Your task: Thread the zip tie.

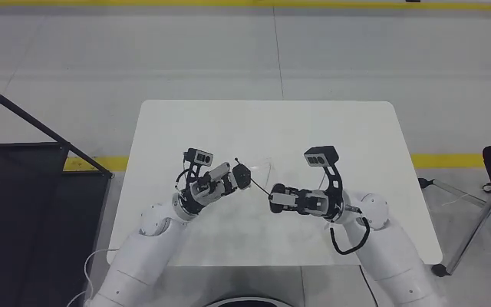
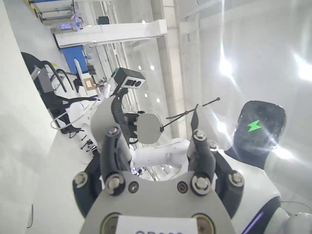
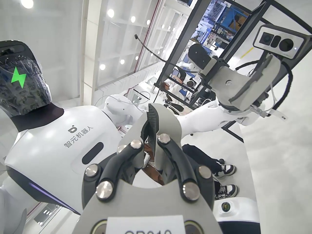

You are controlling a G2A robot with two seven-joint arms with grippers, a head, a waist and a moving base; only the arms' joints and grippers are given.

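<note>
As the black zip tie (image 2: 182, 113) looks light and whippy, the right claw (image 3: 151, 110) pinches one end, while the left claw (image 1: 238, 176) stands apart.

Right gripper (image 3: 151, 109) reads closed from my station, ribbed pads (image 3: 151, 119) pressed flat together at the tips; the black zip tie is held between them. Out ahead of the tips, the black zip tie (image 3: 146, 47) shows as a thin curved strip in the air, small square head at its free end, part of it running toward the left gripper (image 3: 199, 60). That gripper's wrist camera (image 3: 277, 41) sits just behind it, lenses facing my tool.
</note>
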